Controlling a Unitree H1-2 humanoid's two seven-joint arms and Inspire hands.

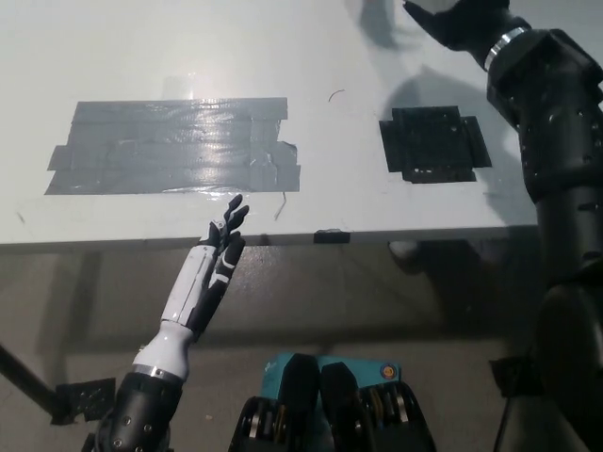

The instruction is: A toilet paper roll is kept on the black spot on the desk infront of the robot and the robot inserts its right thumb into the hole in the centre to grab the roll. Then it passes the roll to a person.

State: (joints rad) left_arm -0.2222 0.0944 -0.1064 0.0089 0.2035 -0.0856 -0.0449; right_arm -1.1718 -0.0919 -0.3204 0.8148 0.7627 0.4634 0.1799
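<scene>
Black right arm point(556, 141) stretched up along the right side, reaching to the far edge of the scene. Right hand point(462, 21) only partly visible at the top edge, cut off by the frame; cannot tell whether its fingers are spread or closed, nor whether anything is pinched between them. Toilet paper roll nowhere in view, so its place relative to those fingers cannot be told. Black spot point(433, 143) on the desk point(141, 47) lying bare, right of centre, with soft shadows just beyond it toward the far side.

White left hand point(219, 252) held at the near edge of the desk, left of centre, pointing toward the far side, fingers spread apart and gripping nothing, fingertips just over the desk's rim. Grey tape patch point(174, 146) well to the left of the black spot, made of overlapping strips, glossy with reflected light. Small dark clip point(331, 235) on the near rim of the desk, between the left hand and the black spot. Brownish floor point(377, 301) below the desk, with a piece of dark tape point(83, 400) near the lower left corner.
</scene>
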